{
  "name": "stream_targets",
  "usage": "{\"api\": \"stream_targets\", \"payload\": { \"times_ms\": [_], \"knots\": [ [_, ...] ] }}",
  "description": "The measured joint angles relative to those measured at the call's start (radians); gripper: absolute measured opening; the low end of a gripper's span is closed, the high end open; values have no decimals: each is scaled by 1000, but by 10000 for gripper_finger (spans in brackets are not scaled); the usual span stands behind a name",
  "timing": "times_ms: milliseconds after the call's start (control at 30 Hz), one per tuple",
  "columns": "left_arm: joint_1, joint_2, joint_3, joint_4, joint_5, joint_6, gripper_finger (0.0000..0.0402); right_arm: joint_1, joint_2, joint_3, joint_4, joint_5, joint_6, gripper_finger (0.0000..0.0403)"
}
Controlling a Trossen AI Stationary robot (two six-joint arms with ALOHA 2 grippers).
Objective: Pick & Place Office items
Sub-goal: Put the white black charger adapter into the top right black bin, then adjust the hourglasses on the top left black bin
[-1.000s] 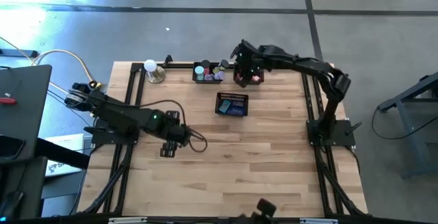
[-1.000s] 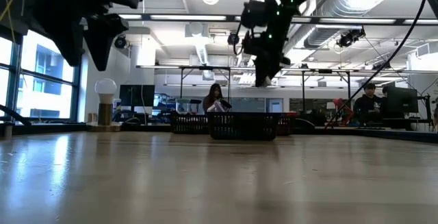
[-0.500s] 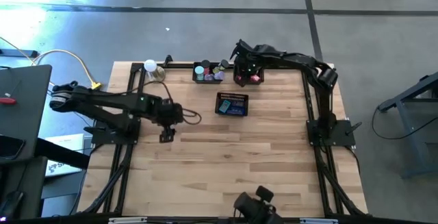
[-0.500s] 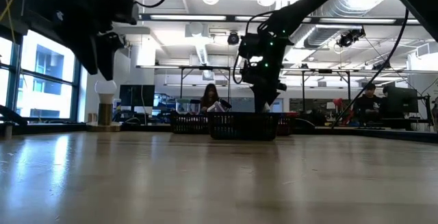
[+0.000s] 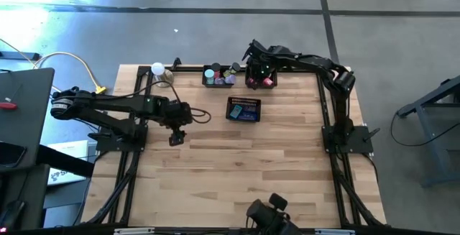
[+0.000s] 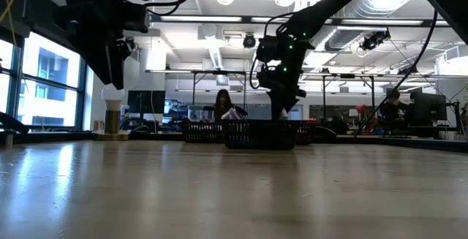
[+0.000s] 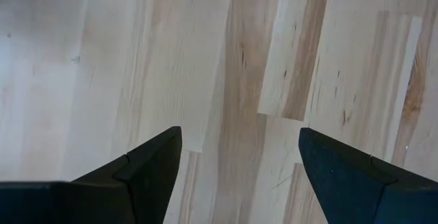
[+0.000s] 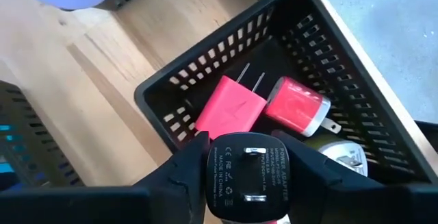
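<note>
My right gripper (image 8: 248, 186) hangs at the table's far edge over a black mesh tray (image 8: 226, 53) and is shut on a black power adapter (image 8: 248, 172). Two pink-red plug cubes (image 8: 229, 109) and a white piece (image 8: 345, 157) lie on that tray's floor. In the high view this tray (image 5: 261, 81) stands beside a second tray (image 5: 218, 76) holding teal and lavender pieces. A third tray (image 5: 244, 110) with dark blue blocks sits nearer the middle. My left gripper (image 7: 239, 162) stands open above bare wood left of centre (image 5: 176, 136). My right gripper pinches the black power adapter by two opposite sides (image 8: 213, 176) between its two fingers. The fingers come from above, slanting down. The adapter's labelled prong face (image 8: 248, 159) looks up at the wrist camera, and it hangs over the pink-red cubes; whether it touches them is hidden.
A white ball on a metal base (image 5: 159, 71) stands at the far left corner. A black frame rail (image 5: 188, 68) runs along the far edge behind the trays. Bare wood stretches across the near half of the table (image 5: 237, 170).
My right gripper has sunk toward the tray of pink-red cubes with the black adapter between its fingers. My left arm has swung its gripper toward the table's far edge, staying open above the bare wood.
</note>
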Motion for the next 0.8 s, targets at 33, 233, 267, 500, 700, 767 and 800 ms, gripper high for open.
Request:
{"api": "stream_targets", "payload": {
  "times_ms": [33, 233, 267, 500, 700, 767, 800],
  "knots": [
    [-1, 0, 0, 0, 0, 0, 287, 0, 0, 0, 3, 0, 0, 133],
    [-1, 0, 0, 0, 0, 0, 287, 0, 0, 0, 57, 19, 27, 152],
    [-1, 0, 0, 0, 0, -1, 287, 0, 0, 0, 68, 21, 32, 157],
    [-1, 0, 0, 0, 0, -3, 287, 0, 0, 0, 94, 29, 30, 176],
    [-1, 0, 0, 0, 0, -4, 287, 0, -6, 0, 144, 33, 9, 174],
    [-1, 0, 0, 0, 1, -4, 287, 1, -19, 0, 185, 30, 9, 174],
    [-1, 0, 0, -1, 0, -5, 287, 5, -27, 0, 211, 21, 12, 174]
  ]
}}
